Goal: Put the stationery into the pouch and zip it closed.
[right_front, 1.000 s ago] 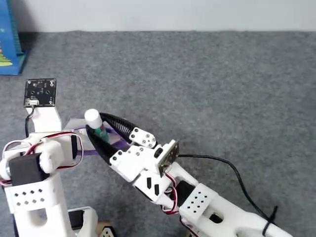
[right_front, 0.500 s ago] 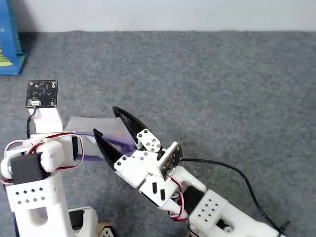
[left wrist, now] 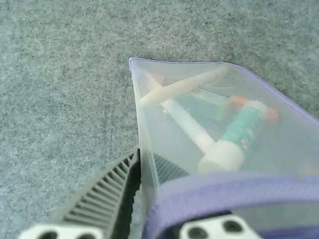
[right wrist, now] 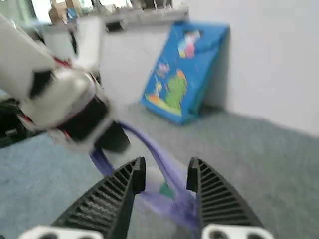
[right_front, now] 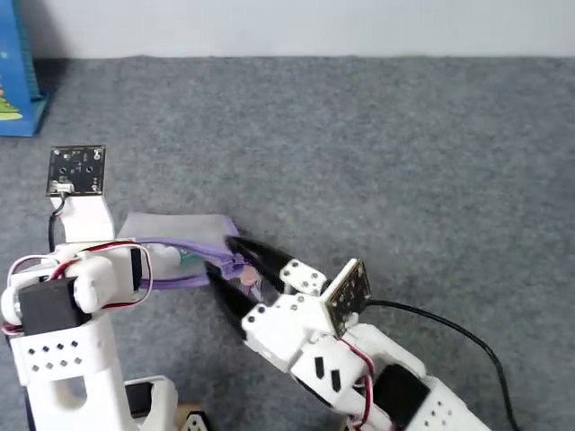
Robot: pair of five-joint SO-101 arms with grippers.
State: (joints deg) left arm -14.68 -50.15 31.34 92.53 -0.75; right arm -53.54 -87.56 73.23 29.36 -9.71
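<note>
A translucent pouch (right_front: 171,235) with a purple zip band (left wrist: 224,191) lies on the grey carpet. Through its wall I see a green glue stick with a white cap (left wrist: 234,139), a white pen (left wrist: 182,87) and other pens. My left gripper (left wrist: 149,209) is shut on the pouch's purple edge, holding its mouth up. My right gripper (right_front: 229,265) stands at the pouch's right end with its fingers apart on either side of the purple band (right wrist: 167,164). A small pinkish piece (right_front: 245,279) shows between them; I cannot tell what it is.
A blue picture board (right_front: 13,81) leans against the white wall at the back left, also seen as the blue picture board (right wrist: 187,69). A black cable (right_front: 449,328) trails from the right arm. Grey carpet stretches open to the right and back.
The right gripper held the glue stick over the pouch, let it go into the pouch, then drew back to the right. Its fingers now stand apart around the purple band.
</note>
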